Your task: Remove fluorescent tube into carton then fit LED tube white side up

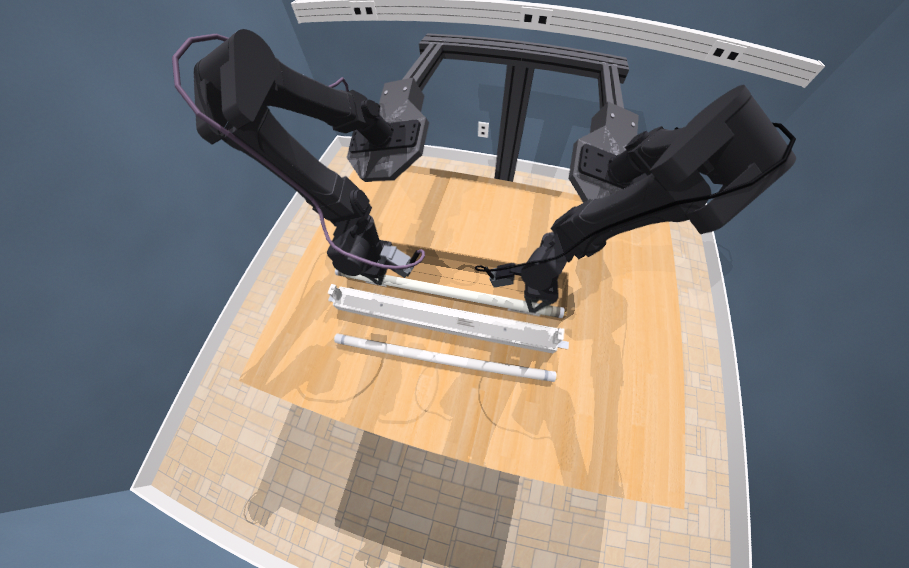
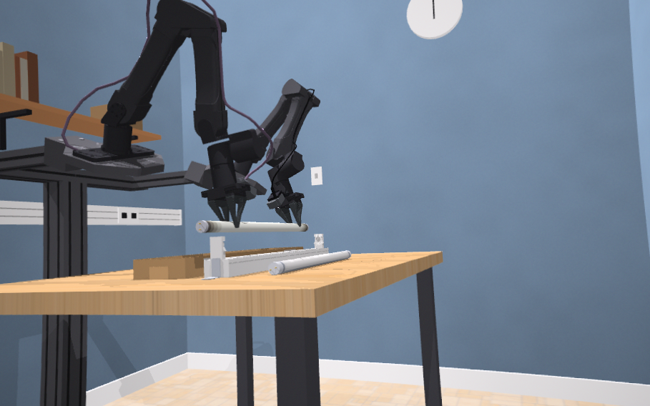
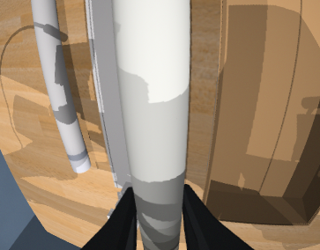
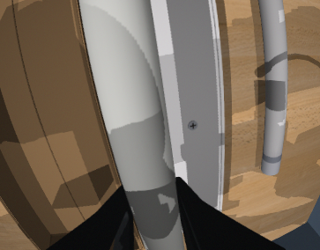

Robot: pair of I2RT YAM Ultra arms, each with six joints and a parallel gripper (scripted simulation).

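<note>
The old fluorescent tube (image 1: 457,292) hangs level in the air, held near both ends. My right gripper (image 1: 390,271) is shut on one end and my left gripper (image 1: 535,303) is shut on the other. In the side view the tube (image 2: 252,226) is well above the white fixture (image 2: 262,261), whose lampholders stand empty. In the wrist views the tube (image 3: 152,76) (image 4: 128,106) lies over the line between the fixture (image 1: 447,319) and the brown carton (image 1: 457,264). The LED tube (image 1: 443,357) lies on the bench in front of the fixture.
The open-top carton (image 2: 166,266) sits flat on the bench just behind the fixture, parallel to it. The arm bases stand on a black frame (image 1: 514,105) at the back. The bench edge (image 2: 367,282) is well in front of the LED tube.
</note>
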